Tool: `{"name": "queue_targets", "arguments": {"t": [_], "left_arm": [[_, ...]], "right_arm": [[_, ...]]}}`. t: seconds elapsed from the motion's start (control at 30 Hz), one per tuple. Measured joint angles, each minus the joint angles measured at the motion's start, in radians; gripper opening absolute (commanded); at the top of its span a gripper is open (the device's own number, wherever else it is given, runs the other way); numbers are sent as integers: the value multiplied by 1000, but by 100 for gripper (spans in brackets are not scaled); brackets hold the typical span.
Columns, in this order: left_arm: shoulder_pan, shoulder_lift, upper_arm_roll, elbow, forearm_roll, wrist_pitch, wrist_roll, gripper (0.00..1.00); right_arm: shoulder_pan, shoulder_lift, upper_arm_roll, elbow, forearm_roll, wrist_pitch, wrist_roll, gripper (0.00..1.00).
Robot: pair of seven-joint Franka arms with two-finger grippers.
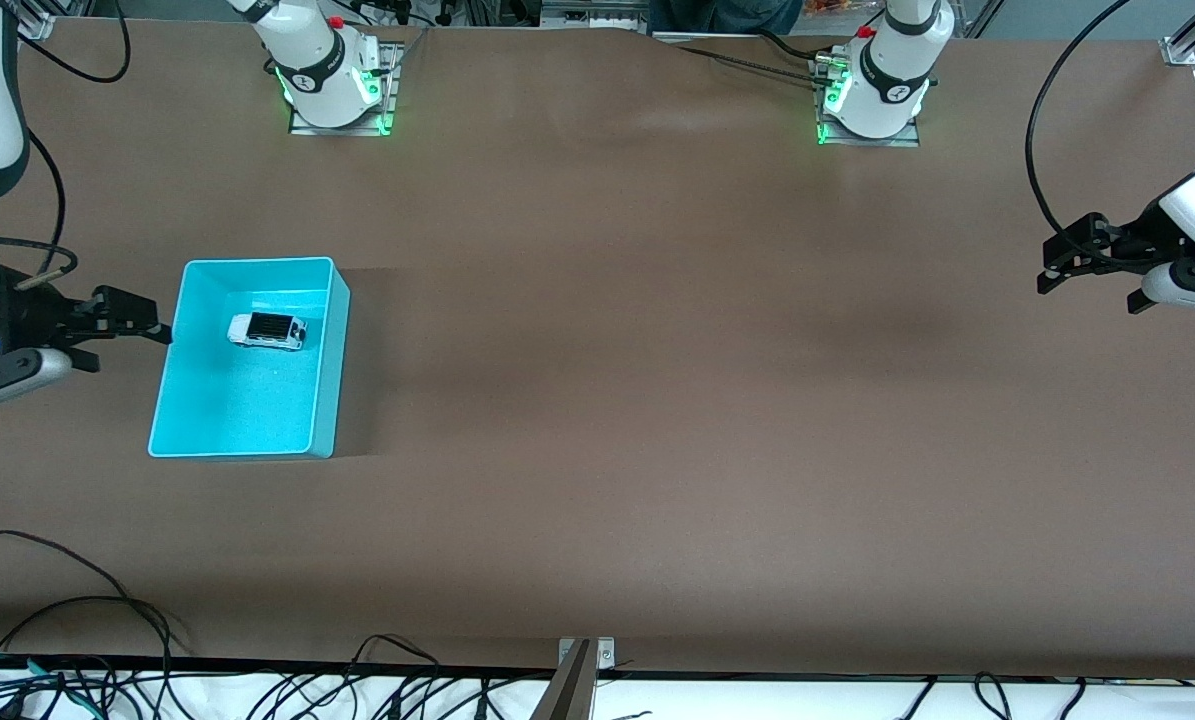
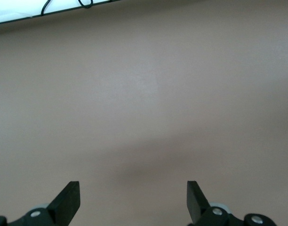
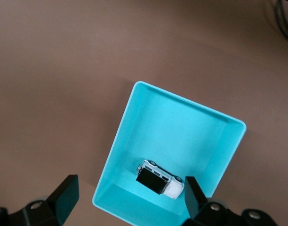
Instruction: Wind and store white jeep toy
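White plastic jeep toy [image 1: 268, 331] with its black roof sits inside the cyan rectangular bin [image 1: 329, 350], light, rigid, best pinched across its flanks, while right end effector [image 1: 129, 325] beside the bin and waiting left end effector [image 1: 1075, 259] over bare bench [image 1: 657, 400] both gape wide, empty.

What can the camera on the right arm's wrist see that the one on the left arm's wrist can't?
Only the right wrist view shows the cyan bin with the white jeep toy lying inside it, seen between the open jaws of the right gripper. Only the left wrist view shows a white strip with a dark cable at the table's edge, plus the open left gripper. Both show the bare brown table.
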Motion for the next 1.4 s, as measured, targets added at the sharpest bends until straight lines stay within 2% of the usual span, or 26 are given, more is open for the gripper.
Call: {"name": "queue_targets", "arguments": {"t": [0.23,0.5,0.67,1.0,1.27,1.4], "left_arm": [[0,0,0,0,0,0,0,100],[0,0,0,0,0,0,0,100],[0,0,0,0,0,0,0,100],[0,0,0,0,0,0,0,100],[0,0,0,0,0,0,0,100],[0,0,0,0,0,0,0,100]], "right_arm": [[8,0,0,57,-48,-91,171,100],[14,-30,0,85,-81,-150,223,100],[15,-91,0,28,-83,-147,226,100],[16,-246,0,-194,-83,-22,226,100],[18,-280,-5,-223,-83,-6,227,100],[71,-282,-60,-223,-83,-1,227,100]]}}
